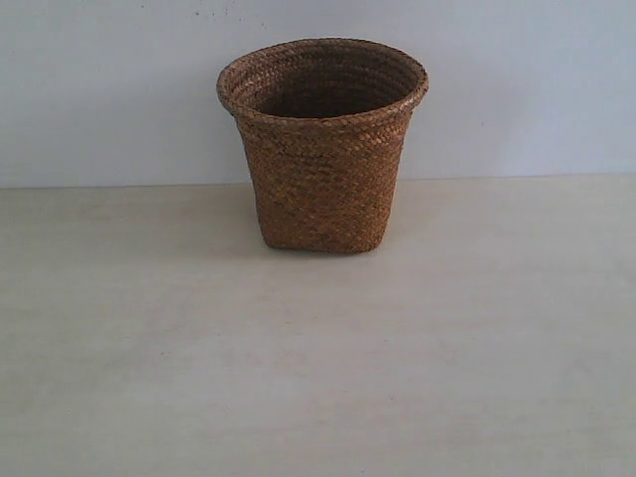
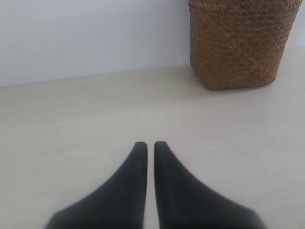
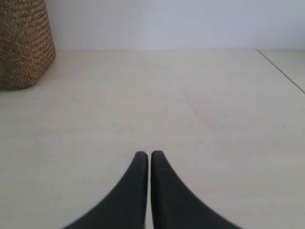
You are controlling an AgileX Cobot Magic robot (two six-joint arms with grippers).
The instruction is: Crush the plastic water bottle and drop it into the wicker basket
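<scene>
The brown wicker basket (image 1: pixel 320 149) stands upright at the back middle of the table, its dark inside showing nothing I can make out. The plastic water bottle is not visible in any view. My left gripper (image 2: pixel 150 145) hangs high over bare tabletop, shut with nothing between its black fingers, and the basket (image 2: pixel 238 43) stands some way ahead of it. My right gripper (image 3: pixel 149 155) is likewise shut and empty over the table, with the basket's side (image 3: pixel 24 45) off at the edge of its view. Neither gripper appears in the exterior view.
The pale wooden table (image 1: pixel 318 368) runs back to a plain white wall (image 1: pixel 109 89). A seam or table edge (image 3: pixel 281 70) crosses the far corner of the right wrist view.
</scene>
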